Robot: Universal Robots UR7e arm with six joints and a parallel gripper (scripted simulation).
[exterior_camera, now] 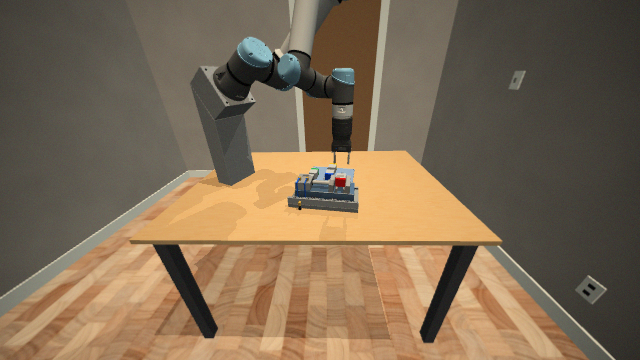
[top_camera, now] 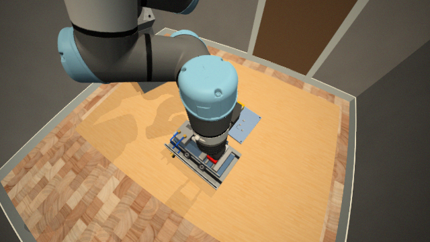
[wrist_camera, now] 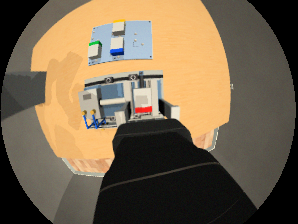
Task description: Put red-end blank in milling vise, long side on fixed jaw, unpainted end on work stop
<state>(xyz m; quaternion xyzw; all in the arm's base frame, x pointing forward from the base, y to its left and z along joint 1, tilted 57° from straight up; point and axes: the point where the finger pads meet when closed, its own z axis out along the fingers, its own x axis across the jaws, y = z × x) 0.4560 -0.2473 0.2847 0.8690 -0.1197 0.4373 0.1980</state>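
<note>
The blank with the red end [exterior_camera: 340,181] lies in the milling vise [exterior_camera: 325,192] between the jaws, its red end toward the table's front in the exterior view. In the wrist view the blank [wrist_camera: 144,100] sits at the right side of the vise [wrist_camera: 123,99], away from the jaw with the blue hoses [wrist_camera: 89,104]. My gripper [exterior_camera: 341,160] is open and empty, raised straight above the blank and apart from it. In the top view the arm hides the middle of the vise; the red end [top_camera: 211,158] shows.
The light blue plate behind the vise holds a yellow-ended blank [wrist_camera: 120,27], a green-ended blank [wrist_camera: 93,48] and a blue-ended blank [wrist_camera: 117,44], lying side by side. The robot's grey base column [exterior_camera: 222,125] stands at the table's back left.
</note>
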